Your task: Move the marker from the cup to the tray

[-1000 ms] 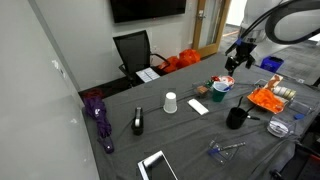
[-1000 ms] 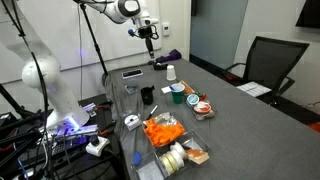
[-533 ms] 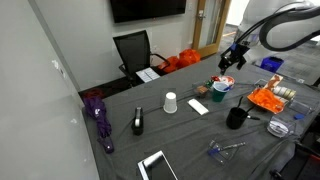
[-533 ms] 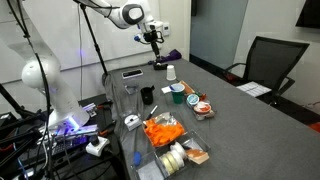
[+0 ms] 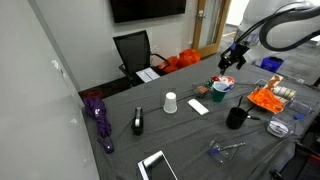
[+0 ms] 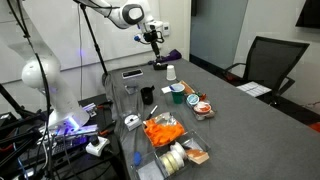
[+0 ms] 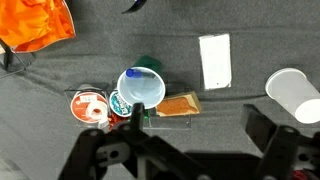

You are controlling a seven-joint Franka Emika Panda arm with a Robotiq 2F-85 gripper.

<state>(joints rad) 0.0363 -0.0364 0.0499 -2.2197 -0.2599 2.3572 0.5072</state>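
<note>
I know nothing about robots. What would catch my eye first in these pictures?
The bright orange tray stands out most, sitting on the grey table at the robot's end. Just beside it, the robot's gripper hangs open in the air over the short teal cup, which the wrist view shows right below. At the opposite end of the table lies what looks like a folded purple umbrella.

Wrist view: the tray (image 7: 35, 25) runs off the top-left corner, a white paper cup (image 7: 293, 95) off the right edge; the end effector (image 7: 195, 145) is blurred.
</note>
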